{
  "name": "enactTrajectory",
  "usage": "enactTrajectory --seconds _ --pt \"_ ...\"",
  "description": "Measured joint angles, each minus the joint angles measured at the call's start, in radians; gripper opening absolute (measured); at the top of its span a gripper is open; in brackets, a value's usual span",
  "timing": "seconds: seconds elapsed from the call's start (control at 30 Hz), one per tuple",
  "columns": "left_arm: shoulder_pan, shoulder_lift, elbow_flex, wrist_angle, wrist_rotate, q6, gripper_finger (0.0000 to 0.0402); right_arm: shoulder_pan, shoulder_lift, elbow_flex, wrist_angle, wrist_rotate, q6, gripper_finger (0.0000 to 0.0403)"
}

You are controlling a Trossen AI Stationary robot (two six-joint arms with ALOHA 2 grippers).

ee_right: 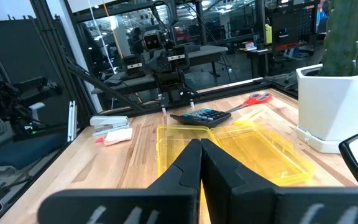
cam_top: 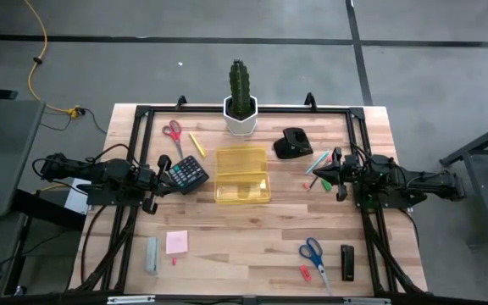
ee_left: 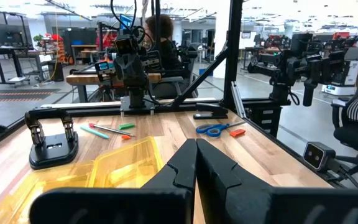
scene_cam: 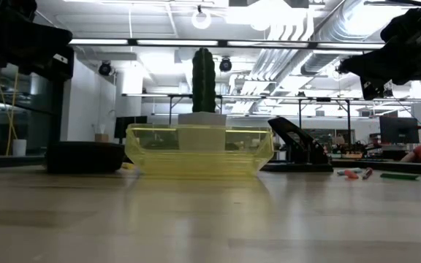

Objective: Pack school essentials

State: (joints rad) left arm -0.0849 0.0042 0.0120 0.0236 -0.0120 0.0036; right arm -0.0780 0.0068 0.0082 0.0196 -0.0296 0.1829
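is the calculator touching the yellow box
Apart. The high view shows a strip of bare wood between the calculator and the yellow box; the calculator lies off its left side, near the left pincer.

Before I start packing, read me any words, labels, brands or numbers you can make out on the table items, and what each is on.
No text is readable in any view.
calculator: key markings too small to read.
pink sticky-note pad: looks blank.
yellow case: no label visible.
white pot: no print visible.
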Motion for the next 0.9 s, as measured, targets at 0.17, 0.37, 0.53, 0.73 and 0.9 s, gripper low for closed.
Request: enactTrajectory --seconds 0.17,0.37,0.53,0.73,0.9 --pt "0.000 0.000 0.000 0.000 0.000 0.000 0.0000 0.000 0.000 0.000 0.000 0.000 0.000 0.0000" --pt "0.000 0.000 0.000 0.011 0.000 -0.002 0.0000 0.000 0.000 0.000 0.000 0.000 0.000 0.0000" --pt "0.000 0.000 0.000 0.096 0.000 -0.130 0.0000 0.000 0.000 0.000 0.000 0.000 0.000 0.0000" --pt "0.000 0.014 0.000 0.460 -0.180 -0.383 0.0000 0.000 0.000 0.000 0.000 0.000 0.000 0.0000" --pt "0.000 0.128 0.104 0.594 -0.291 -0.309 0.0000 0.000 0.000 0.000 0.000 0.000 0.000 0.0000"
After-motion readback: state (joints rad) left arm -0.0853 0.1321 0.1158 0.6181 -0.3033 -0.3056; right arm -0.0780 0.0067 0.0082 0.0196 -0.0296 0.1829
